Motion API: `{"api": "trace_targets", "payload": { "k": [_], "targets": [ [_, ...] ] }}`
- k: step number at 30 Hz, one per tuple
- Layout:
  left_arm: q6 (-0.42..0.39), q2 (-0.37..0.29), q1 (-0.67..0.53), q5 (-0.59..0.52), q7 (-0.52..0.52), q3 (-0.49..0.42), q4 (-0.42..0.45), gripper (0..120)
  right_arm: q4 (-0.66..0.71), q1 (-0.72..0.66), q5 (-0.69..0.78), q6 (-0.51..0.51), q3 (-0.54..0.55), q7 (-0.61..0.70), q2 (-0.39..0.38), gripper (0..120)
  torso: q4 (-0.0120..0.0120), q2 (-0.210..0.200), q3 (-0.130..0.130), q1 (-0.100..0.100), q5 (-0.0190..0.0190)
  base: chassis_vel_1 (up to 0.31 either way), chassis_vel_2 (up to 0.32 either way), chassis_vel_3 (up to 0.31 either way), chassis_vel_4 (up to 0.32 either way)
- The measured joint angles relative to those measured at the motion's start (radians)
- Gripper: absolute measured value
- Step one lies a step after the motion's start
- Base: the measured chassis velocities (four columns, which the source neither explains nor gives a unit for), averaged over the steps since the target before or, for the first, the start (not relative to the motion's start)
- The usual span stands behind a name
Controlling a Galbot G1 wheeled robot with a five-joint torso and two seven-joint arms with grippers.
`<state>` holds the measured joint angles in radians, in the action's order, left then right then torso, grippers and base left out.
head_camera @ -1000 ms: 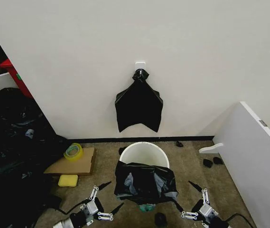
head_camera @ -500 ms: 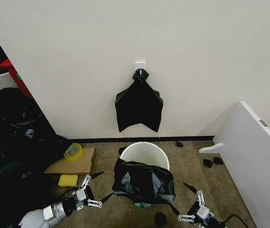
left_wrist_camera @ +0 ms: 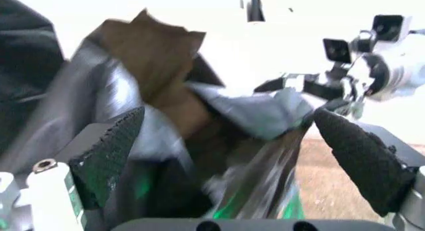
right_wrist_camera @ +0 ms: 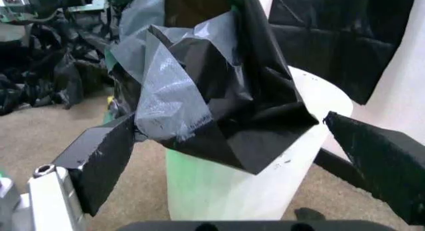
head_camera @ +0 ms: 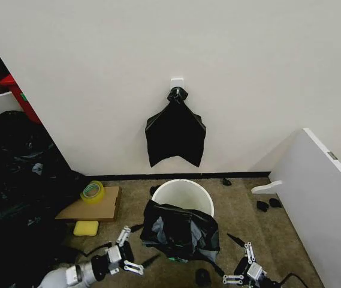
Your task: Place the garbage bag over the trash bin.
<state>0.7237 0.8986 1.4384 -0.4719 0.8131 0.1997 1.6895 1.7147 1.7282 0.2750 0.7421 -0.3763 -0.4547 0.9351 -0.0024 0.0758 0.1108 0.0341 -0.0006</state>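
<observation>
The off-white round trash bin [head_camera: 183, 193] stands on the floor by the wall. A crumpled black garbage bag [head_camera: 181, 233] is draped over its near rim and hangs down the front. My left gripper [head_camera: 143, 245] is open at the bag's left edge. In the left wrist view the bag [left_wrist_camera: 219, 136] lies between the wide-apart pads [left_wrist_camera: 106, 156]. My right gripper [head_camera: 223, 253] is open at the bag's lower right. From the right wrist, the bag [right_wrist_camera: 199, 86] bunches on the bin [right_wrist_camera: 292, 161] ahead of the spread fingers [right_wrist_camera: 106, 151].
A second black bag [head_camera: 175, 135] hangs from a wall hook above the bin. A cardboard sheet [head_camera: 92, 209] with a tape roll [head_camera: 92, 191] and a yellow sponge [head_camera: 86, 228] lie to the left. Black bags are piled at far left. A white panel [head_camera: 320, 198] stands on the right.
My left gripper swung out left, then came back right against the bag's left edge. My right gripper slid slightly left and nearer me. The bag shifted a little on the rim.
</observation>
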Motion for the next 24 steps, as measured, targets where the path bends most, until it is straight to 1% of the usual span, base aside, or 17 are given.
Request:
{"api": "trace_targets", "payload": {
  "k": [1,2,4,5,6,7,10,12,14,15,18,19,23,24],
  "targets": [
    [-0.012,0.02,-0.014,0.024,-0.014,-0.016,0.011,100,-0.002,-0.003,0.0,0.0,0.0,-0.002,0.001,100,0.0001,0.0,0.0,0.0,0.0001,0.0,0.0,0.0,0.0],
    [-0.012,0.02,-0.014,0.024,-0.014,-0.016,0.011,100,-0.002,-0.003,0.0,0.0,0.0,-0.002,0.001,100,0.0001,0.0,0.0,0.0,0.0001,0.0,0.0,0.0,0.0],
    [-0.018,0.057,-0.056,0.116,-0.037,-0.035,0.017,100,-0.005,-0.008,-0.001,0.0,-0.001,-0.006,0.001,100,0.0001,0.0,0.0,0.0,0.0003,0.0,0.0,0.0,0.0],
    [-0.018,0.068,-0.072,0.149,-0.04,-0.04,0.017,100,-0.006,-0.009,-0.002,0.0,-0.001,-0.01,0.002,100,-0.0001,0.0,0.0,0.0,0.0002,0.0,0.0,0.0,0.0],
    [-0.018,0.068,-0.072,0.149,-0.04,-0.04,0.017,100,-0.006,-0.009,-0.002,0.0,-0.001,-0.01,0.002,100,-0.0001,0.0,0.0,0.0,0.0002,0.0,0.0,0.0,0.0],
    [-0.023,0.086,-0.104,0.196,-0.043,-0.051,0.011,100,-0.007,-0.013,-0.003,0.0,-0.002,-0.019,0.004,100,-0.0002,0.0,0.0,0.0,-0.0001,0.0,0.0,0.0,0.0],
    [-0.032,0.1,-0.137,0.227,-0.045,-0.061,-0.002,100,-0.006,-0.015,-0.006,0.001,-0.003,-0.029,0.009,100,-0.0001,0.0,0.0,0.0,0.0004,0.0,0.0,0.0,0.0],
    [-0.037,0.124,-0.169,0.272,-0.059,-0.071,-0.024,100,-0.002,-0.014,-0.012,0.003,-0.006,-0.033,0.015,100,-0.0002,0.0,0.0,0.0,0.0002,0.0,0.0,0.0,0.0],
    [-0.037,0.13,-0.174,0.284,-0.066,-0.073,-0.029,100,0.0,-0.013,-0.013,0.004,-0.007,-0.034,0.017,100,-0.0001,0.0,0.0,0.0,0.0001,0.0,0.0,0.0,0.0],
    [-0.037,0.15,-0.187,0.312,-0.079,-0.079,-0.045,100,0.006,-0.008,-0.014,0.005,-0.012,-0.035,0.019,100,0.0,0.0,0.0,0.0,0.0003,0.0,0.0,0.0,0.0],
    [-0.036,0.178,-0.199,0.342,-0.089,-0.104,-0.064,100,0.008,-0.001,-0.015,0.005,-0.023,-0.035,0.021,100,-0.0001,0.0,0.0,0.0,0.0,0.0,0.0,0.0,0.0],
    [-0.036,0.178,-0.199,0.342,-0.089,-0.104,-0.064,100,0.008,-0.001,-0.015,0.005,-0.023,-0.035,0.021,100,-0.0001,0.0,0.0,0.0,0.0,0.0,0.0,0.0,0.0],
    [-0.041,0.233,-0.204,0.403,-0.141,-0.136,-0.085,100,0.009,0.005,-0.018,0.013,-0.028,-0.041,0.027,100,-0.0001,0.0,0.0,0.0,0.0001,0.0,0.0,0.0,0.0],
    [-0.041,0.233,-0.204,0.403,-0.141,-0.136,-0.085,100,0.009,0.005,-0.018,0.013,-0.028,-0.041,0.027,100,-0.0001,0.0,0.0,0.0,0.0001,0.0,0.0,0.0,0.0]
  ]
}}
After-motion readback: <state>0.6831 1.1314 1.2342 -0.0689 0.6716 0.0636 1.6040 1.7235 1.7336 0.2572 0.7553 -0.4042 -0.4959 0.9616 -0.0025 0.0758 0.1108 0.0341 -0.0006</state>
